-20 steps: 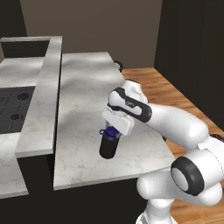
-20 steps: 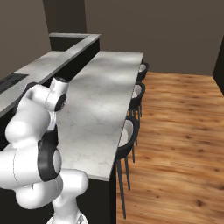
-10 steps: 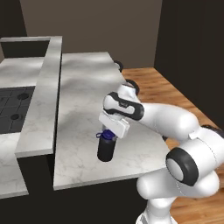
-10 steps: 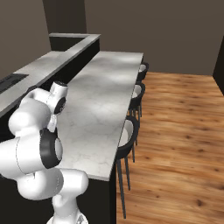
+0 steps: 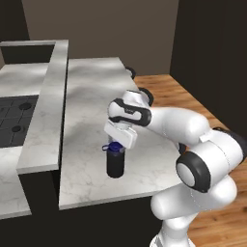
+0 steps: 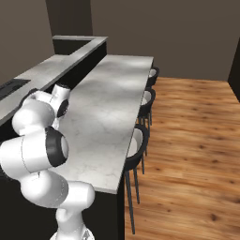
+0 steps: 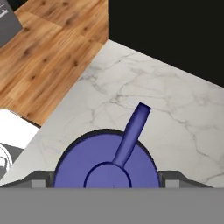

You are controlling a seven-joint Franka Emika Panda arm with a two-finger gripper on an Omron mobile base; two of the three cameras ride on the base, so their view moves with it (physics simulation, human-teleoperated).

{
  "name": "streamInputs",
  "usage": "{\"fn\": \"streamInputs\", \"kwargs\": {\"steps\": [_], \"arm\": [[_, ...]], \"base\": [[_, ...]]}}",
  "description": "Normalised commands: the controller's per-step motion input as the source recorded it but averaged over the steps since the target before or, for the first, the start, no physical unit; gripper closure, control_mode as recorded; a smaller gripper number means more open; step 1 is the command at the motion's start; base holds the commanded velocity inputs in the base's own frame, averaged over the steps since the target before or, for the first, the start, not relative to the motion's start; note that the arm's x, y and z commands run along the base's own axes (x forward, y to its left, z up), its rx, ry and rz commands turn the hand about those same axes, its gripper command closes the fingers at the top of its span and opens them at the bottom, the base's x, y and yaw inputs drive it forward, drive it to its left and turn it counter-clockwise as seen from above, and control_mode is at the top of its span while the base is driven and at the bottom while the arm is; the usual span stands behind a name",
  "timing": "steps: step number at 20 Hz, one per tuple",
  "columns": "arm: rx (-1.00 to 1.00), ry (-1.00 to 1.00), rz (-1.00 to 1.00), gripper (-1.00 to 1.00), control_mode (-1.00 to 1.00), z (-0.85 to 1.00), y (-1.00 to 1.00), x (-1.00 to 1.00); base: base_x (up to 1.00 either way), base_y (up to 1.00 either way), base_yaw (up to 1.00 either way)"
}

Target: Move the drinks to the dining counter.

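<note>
Black bottle (image 5: 115,165) with its blue cap (image 7: 106,165) stands upright on the dining counter (image 5: 91,116), close to the counter's near edge, roughly midway between the raised marble ledge (image 5: 44,101) and the stool-side edge. Gripper (image 5: 115,148) sits right over the cap, hand pointing down, and the jaws are spread wide on either side of the lid, a dark fingertip (image 7: 40,179) out past each rim of the cap, with the bottle grasped by its cap. From the hand view the cap's blue loop handle (image 7: 131,130) sticks out across the marble. Over in the right base view, black stools (image 6: 140,143) line the far long edge of the slab, wood floor (image 6: 192,140) beyond them
</note>
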Motion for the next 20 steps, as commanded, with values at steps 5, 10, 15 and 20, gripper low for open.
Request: {"fn": "streamInputs", "kwargs": {"steps": [5, 10, 15, 20], "arm": [[0.00, -0.09, 0.03, -1.00, -1.00, -0.18, 0.00, -0.02], [0.00, -0.14, 0.04, -1.00, -1.00, 0.01, 0.00, -0.08], [0.00, -0.13, 0.06, -1.00, -1.00, 0.15, 0.00, -0.08], [0.00, -0.04, 0.05, -1.00, -1.00, 0.12, -0.02, 0.00]], "base": [[0.00, 0.00, 0.00], [0.00, 0.00, 0.00], [0.00, 0.00, 0.00], [0.00, 0.00, 0.00]]}}
